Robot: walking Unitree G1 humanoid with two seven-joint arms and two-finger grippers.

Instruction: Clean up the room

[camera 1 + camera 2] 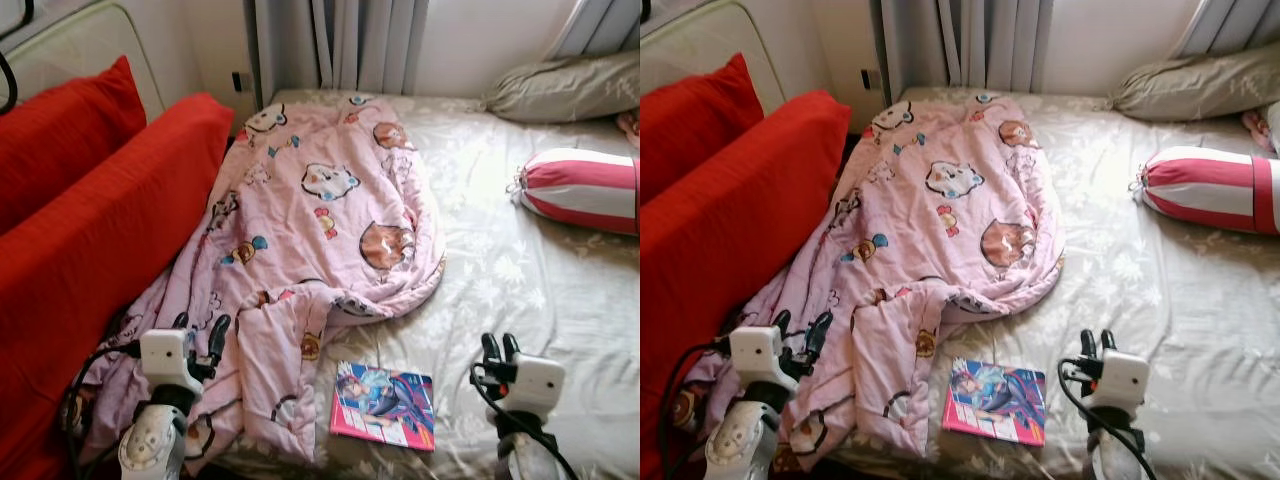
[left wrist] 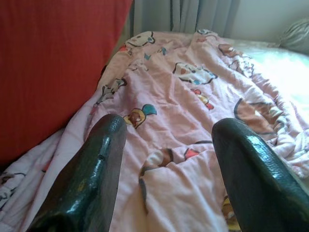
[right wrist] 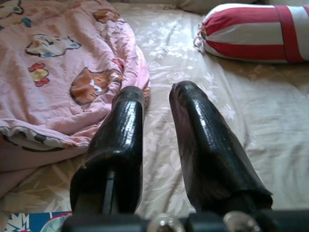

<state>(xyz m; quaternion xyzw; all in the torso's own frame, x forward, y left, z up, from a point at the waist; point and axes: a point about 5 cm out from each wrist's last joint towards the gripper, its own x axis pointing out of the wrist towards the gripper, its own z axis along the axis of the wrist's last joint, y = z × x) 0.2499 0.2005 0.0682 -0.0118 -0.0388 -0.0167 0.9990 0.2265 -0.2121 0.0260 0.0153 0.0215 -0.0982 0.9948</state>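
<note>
A pink blanket printed with cartoon animals lies crumpled on the bed, occupying the centre and left of the head views. Its upper end reaches toward the curtains at top centre; its lower end bunches into loose folds at lower left, where it spills against the red cushions. The right edge of the blanket curls into a rounded fold on the sheet.

A magazine with a bright blue-and-pink cover lies flat at lower centre, just beside the blanket's lower fold.

The bed sheet is beige with a pale floral print — bare across the right half of the frame. A red-and-white striped bolster rests at the right edge, well apart from the blanket. A beige pillow sits at upper right, against the wall. Two large red cushions stand along the left side, in front of a pale padded panel.

The left gripper hangs at lower left, over the bunched blanket, fingers spread wide with nothing between them. The right gripper hangs at lower right, over bare sheet near the magazine — fingers set narrow, a slim gap between them, holding nothing.
</note>
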